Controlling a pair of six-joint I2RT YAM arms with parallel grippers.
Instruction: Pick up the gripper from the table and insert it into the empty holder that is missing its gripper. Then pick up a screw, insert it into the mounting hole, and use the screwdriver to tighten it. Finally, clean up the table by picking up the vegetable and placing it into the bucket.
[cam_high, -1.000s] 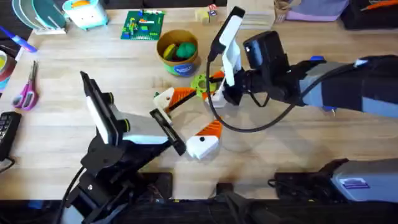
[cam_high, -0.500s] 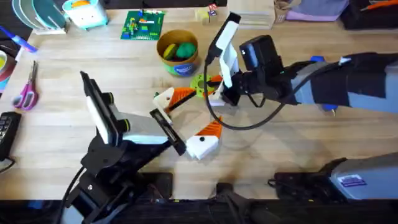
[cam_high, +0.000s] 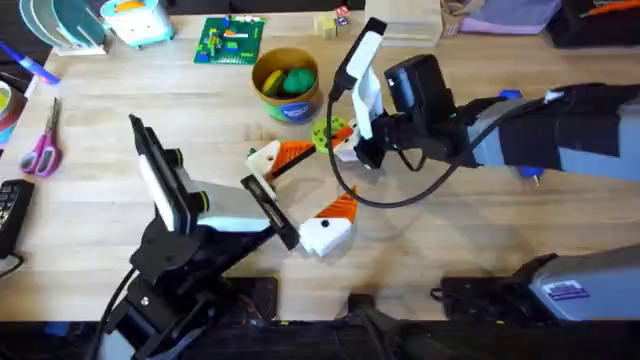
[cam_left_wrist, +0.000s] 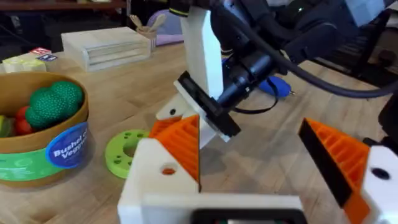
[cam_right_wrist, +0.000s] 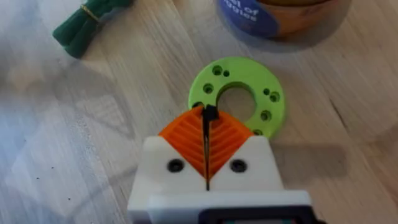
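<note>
Wooden tabletop, both our arms reaching toward its middle.

Our right wrist view shows the vegetable (cam_right_wrist: 87, 18) lying near the bucket (cam_high: 285, 82); overhead, the right gripper (cam_right_wrist: 207, 132), pads pressed together, touches a green disc (cam_right_wrist: 239, 93), while the left gripper (cam_high: 300, 190) is held high, jaws spread.

Left arm (cam_high: 190, 235): black links and base, white finger mounts, orange ribbed pads. Right arm (cam_high: 520, 135): black and grey segments, blue accents, a black cable looping from the wrist. Right gripper (cam_right_wrist: 207, 140): white mounts, each with one dark screw hole, orange ribbed pads. Left gripper (cam_left_wrist: 261, 168): white mounts, orange pads, black edging.
</note>
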